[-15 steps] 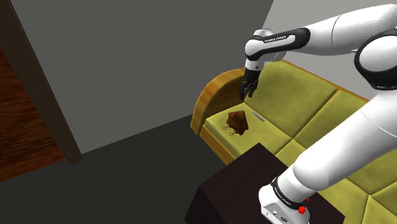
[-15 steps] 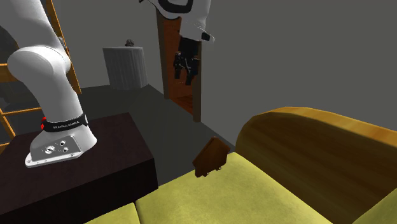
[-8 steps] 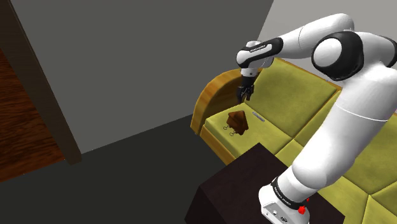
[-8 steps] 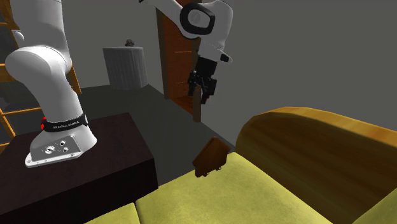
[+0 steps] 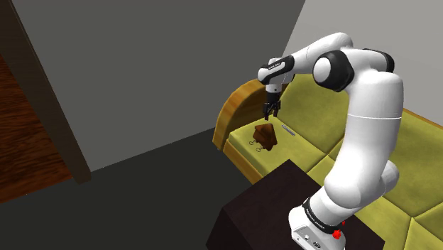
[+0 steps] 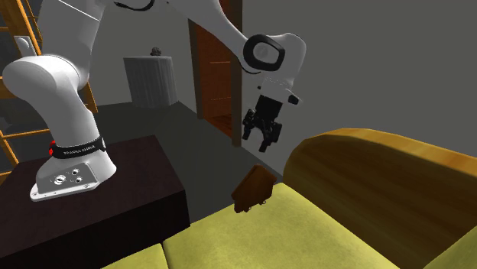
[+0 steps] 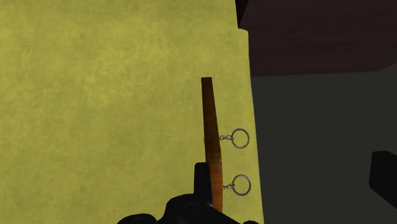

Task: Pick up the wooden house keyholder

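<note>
**Position.** The gripper (image 5: 271, 109) is recorded above the wooden house keyholder (image 5: 265, 135) and apart from it. Nothing is held, and the fingers (image 7: 202, 183) are spread wide.

**Location of item.** The keyholder is stood on edge on the yellow-green sofa seat (image 5: 307, 148). It is close to the seat's front edge and near the curved wooden armrest (image 5: 236, 106).

**Alignment.** In the wrist view the keyholder is presented edge-on as a narrow brown strip, with its long axis running straight away from the gripper. Two key rings (image 7: 240, 138) are hung on the face turned toward the seat's front edge. The closing line is judged to cross the thin dimension, which suits a pinch.

**Finding.** The strip is lined up with one finger, not midway between the two. A sideways shift toward the cushion is judged necessary before any descent.
</note>
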`<state>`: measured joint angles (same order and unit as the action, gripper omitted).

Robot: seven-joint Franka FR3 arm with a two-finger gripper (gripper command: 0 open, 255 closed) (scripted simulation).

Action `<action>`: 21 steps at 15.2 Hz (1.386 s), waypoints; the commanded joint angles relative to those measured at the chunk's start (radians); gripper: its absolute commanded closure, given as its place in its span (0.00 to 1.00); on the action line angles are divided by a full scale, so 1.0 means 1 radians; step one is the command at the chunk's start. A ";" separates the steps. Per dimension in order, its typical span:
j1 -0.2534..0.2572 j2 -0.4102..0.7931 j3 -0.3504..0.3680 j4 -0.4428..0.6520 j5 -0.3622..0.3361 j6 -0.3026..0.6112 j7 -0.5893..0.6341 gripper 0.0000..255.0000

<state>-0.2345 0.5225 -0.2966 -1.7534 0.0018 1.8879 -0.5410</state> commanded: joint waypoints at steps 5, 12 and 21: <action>-0.046 0.178 0.001 0.153 0.008 -0.009 -0.026 0.00; -0.052 0.227 0.009 0.155 0.017 0.038 -0.024 0.00; -0.053 0.224 0.008 0.153 0.017 0.037 -0.025 1.00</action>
<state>-0.2868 0.7463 -0.2879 -1.6003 0.0188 1.9245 -0.5660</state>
